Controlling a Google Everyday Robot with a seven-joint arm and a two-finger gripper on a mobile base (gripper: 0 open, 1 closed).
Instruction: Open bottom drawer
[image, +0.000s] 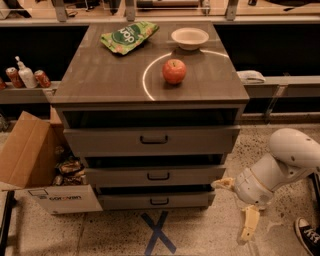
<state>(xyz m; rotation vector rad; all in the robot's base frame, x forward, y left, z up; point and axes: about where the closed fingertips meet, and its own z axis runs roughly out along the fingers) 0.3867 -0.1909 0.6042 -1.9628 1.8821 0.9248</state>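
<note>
The bottom drawer is the lowest and narrowest of three grey fronts in the cabinet, with a small black bar handle. It looks shut or nearly shut. The mid drawer and the tall top drawer sit above it. My gripper is low at the right of the cabinet, on the white arm. One pale finger points toward the cabinet's right edge at bottom drawer height, the other hangs down toward the floor. The fingers are spread wide apart and hold nothing.
On the cabinet top lie a red apple, a white bowl and a green chip bag. An open cardboard box stands at the left. A blue X marks the floor. A shoe is at the lower right.
</note>
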